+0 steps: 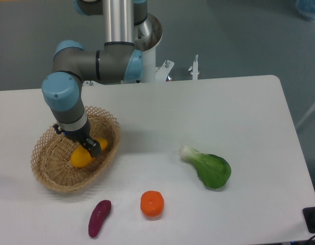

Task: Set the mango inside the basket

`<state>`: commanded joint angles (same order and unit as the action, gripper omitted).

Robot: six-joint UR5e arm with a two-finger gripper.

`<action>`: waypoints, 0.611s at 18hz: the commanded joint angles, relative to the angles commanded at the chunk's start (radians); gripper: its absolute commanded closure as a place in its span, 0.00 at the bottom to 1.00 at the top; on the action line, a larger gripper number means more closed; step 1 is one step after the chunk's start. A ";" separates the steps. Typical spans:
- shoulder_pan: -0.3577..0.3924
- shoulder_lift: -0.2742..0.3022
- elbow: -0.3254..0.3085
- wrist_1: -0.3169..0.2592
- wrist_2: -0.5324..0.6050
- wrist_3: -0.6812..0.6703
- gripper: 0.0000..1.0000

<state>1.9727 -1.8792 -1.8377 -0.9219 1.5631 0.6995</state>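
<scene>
Camera view: the smooth yellow-orange mango lies inside the oval woven basket at the table's left side. The gripper sits low over the fruit; whether its jaws clasp it cannot be told. Near the front edge lie a dark purple sweet potato and a round orange; right of them, leafy bok choy amid bare white tabletop.
</scene>
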 joint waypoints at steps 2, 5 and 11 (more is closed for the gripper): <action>0.003 0.011 0.011 -0.002 0.000 0.000 0.00; 0.032 0.017 0.023 -0.002 0.020 0.011 0.00; 0.202 0.012 0.100 -0.002 0.018 0.051 0.00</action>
<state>2.1749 -1.8668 -1.7382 -0.9235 1.5815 0.7500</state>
